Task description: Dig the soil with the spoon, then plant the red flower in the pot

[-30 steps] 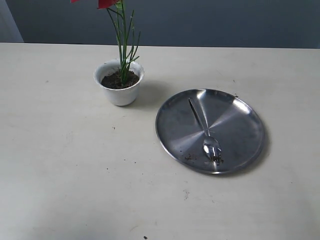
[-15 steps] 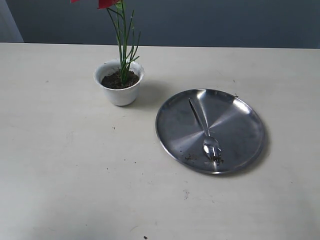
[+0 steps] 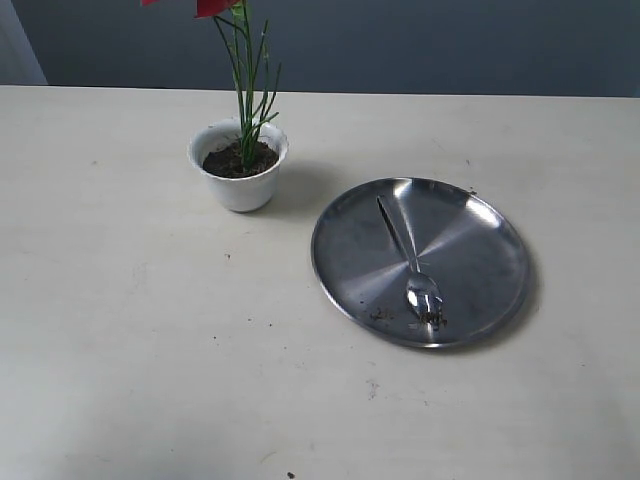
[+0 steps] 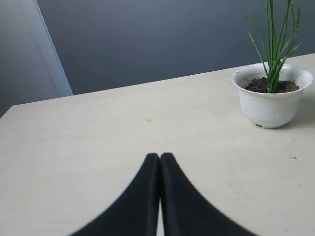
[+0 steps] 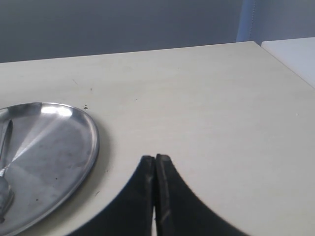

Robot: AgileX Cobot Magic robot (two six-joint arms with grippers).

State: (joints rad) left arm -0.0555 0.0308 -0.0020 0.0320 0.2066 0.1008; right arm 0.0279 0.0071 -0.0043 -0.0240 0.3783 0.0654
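Observation:
The white pot [image 3: 238, 165] stands at the back left of the table, filled with dark soil [image 3: 238, 159]. The red flower [image 3: 213, 7] rises from it on thin green stems [image 3: 246, 90], its bloom cut off by the frame's top. The silver spoon [image 3: 412, 268] lies on the steel plate [image 3: 480, 250], bowl toward the front, with dirt crumbs beside it. In the left wrist view the pot [image 4: 271, 96] stands well away from my left gripper [image 4: 160, 156], which is shut and empty. My right gripper [image 5: 155, 157] is shut and empty, beside the plate [image 5: 59, 142] that carries the spoon [image 5: 5, 184].
Small crumbs of soil are scattered on the cream table [image 3: 150, 330]. A dark wall runs behind the table's far edge. Neither arm appears in the exterior view.

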